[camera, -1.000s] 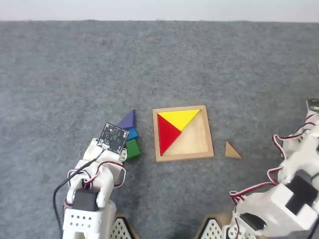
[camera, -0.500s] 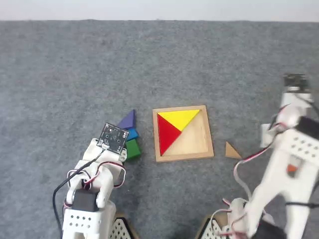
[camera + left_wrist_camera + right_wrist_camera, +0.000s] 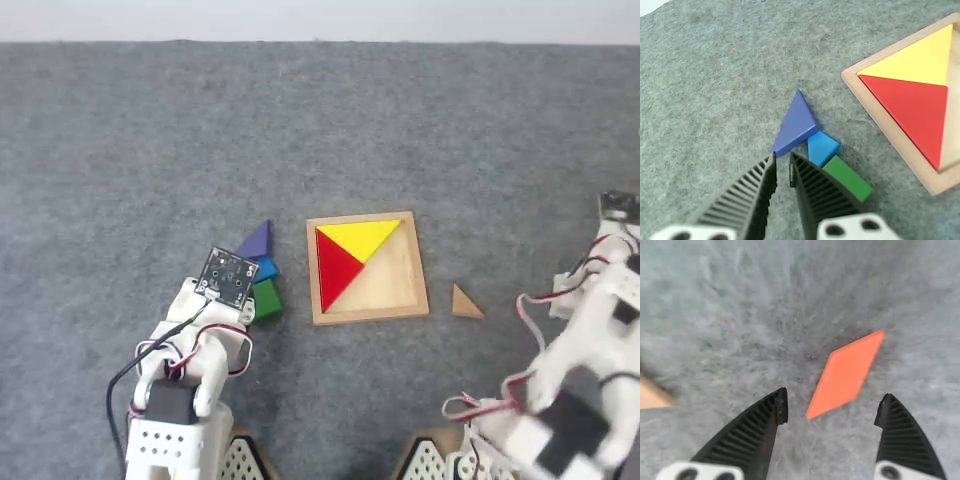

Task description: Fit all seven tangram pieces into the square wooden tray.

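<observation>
Desk (image 3: 150, 150) covered in grey, felt-like matting.

Square wooden tray (image 3: 392, 285): shallow, raised rim, pale floor. Two flat large triangles sit inside it, yellow triangle (image 3: 358, 238) along the far edge and red triangle (image 3: 335, 267) along the left edge. The rest of the floor is bare wood.

Left of the tray is a tight cluster on the matting: purple triangle (image 3: 797, 123), blue piece (image 3: 822, 146), green block (image 3: 847, 177). The left gripper (image 3: 782, 160) is just beside them, ribbed jaws nearly closed, holding nothing.

A small tan triangle (image 3: 464, 301) lies right of the tray.

The right gripper (image 3: 834, 397) is spread wide and empty, over a flat orange parallelogram (image 3: 845, 373) on the matting.
</observation>
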